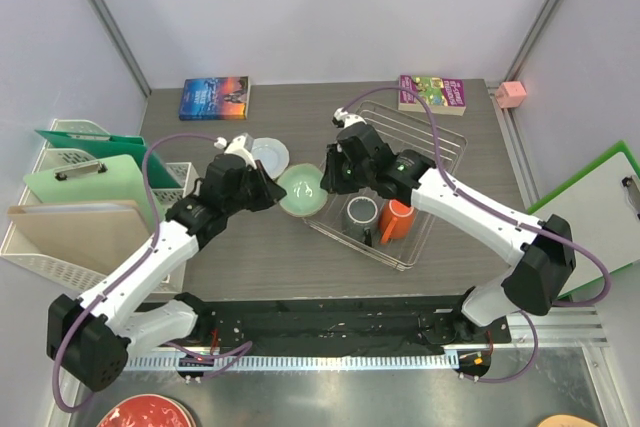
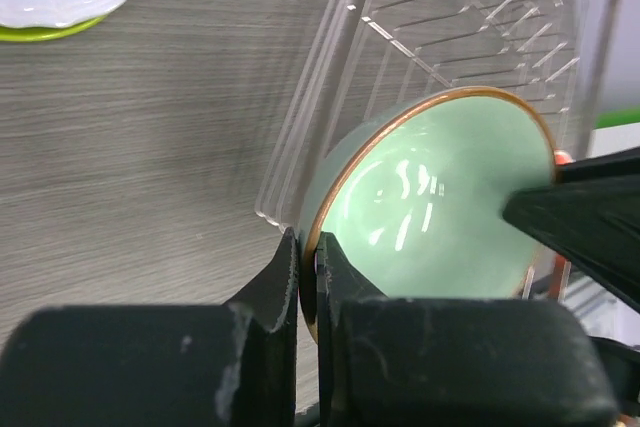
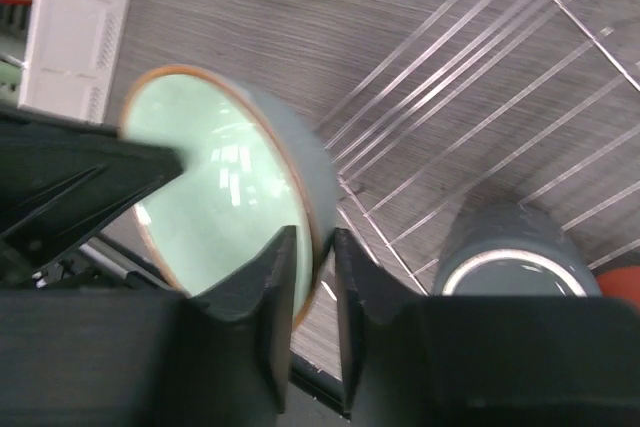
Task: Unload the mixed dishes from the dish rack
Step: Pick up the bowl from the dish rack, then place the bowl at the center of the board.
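The pale mint-green bowl hangs tilted over the left edge of the silver wire dish rack. My left gripper is shut on its near rim, as the left wrist view shows. My right gripper is opening at the opposite rim, one finger inside and one outside. The grey metallic mug and the orange mug stand in the rack. The light grey plate lies on the lime-green plate on the table, left of the rack.
White slotted file trays with clipboards stand at the left. A blue book and a purple book lie at the back. A red plate is at the near edge. A green-edged clipboard lies at the right.
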`<state>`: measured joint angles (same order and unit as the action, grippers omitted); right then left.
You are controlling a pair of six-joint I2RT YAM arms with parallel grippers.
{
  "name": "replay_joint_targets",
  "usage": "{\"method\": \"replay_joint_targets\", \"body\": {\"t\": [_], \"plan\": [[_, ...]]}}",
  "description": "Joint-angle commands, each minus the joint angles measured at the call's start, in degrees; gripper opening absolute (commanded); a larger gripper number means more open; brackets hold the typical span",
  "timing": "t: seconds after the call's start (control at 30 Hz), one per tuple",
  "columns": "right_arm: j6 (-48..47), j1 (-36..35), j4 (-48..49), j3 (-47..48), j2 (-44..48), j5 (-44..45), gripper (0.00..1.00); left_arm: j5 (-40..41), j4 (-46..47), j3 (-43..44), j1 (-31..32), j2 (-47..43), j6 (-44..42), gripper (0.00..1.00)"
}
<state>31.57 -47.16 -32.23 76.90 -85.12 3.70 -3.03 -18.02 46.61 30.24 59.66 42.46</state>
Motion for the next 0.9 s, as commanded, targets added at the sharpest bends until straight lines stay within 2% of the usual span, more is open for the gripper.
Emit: {"method": "replay_joint_targets", "body": {"t": [0.0,0.07,0.1,0.13,0.17,0.23,0.33,0.5,0.53,0.67,0.87], "plan": [[-0.19,-0.83,7.27,2.02,1.98,-6.86,0.38,1.18,-0.08,3.48,0.26,1.77,-1.94,0.0],[-0.55,-1.09,7.35,1.76,2.24,-6.69,0.54,2.32,0.53,4.54,0.26,1.78,-2.03,0.0],[-0.72,-1.18,7.35,1.41,2.5,-6.69,0.58,2.67,0.79,4.89,0.26,1.69,-2.11,0.0],[-0.72,-1.27,7.36,1.32,3.03,-6.34,0.69,2.59,0.97,5.42,0.26,1.69,-2.2,0.0],[-0.9,-1.18,7.36,1.06,3.47,-5.3,0.75,4.33,1.06,6.55,0.26,1.78,-2.29,0.0],[-1.16,-1.27,7.44,0.44,5.22,-4.06,0.8,5.31,0.27,8.58,0.17,2.74,-2.82,0.0],[-1.34,-1.18,7.44,-0.79,7.86,1.9,0.83,6.8,-2.19,12.88,-1.32,4.32,-3.52,0.0],[-1.78,-1.18,8.23,-6.13,17.08,11.83,0.83,4.79,-4.56,18.6,-11.85,7.48,-1.15,0.0],[-1.95,-1.1,8.67,-6.93,18.14,12.29,0.83,3.39,-5.18,20.17,-15.09,9.67,0.07,0.0],[-2.83,-1.18,9.37,-10.89,22.01,13.35,0.81,4.69,-8.35,24.14,-18.81,16.61,1.66,0.0],[-3.18,-1.18,9.73,-15.29,24.65,13.52,0.81,3.38,-3.09,23.18,-21.8,23.83,4.65,0.0]]}}
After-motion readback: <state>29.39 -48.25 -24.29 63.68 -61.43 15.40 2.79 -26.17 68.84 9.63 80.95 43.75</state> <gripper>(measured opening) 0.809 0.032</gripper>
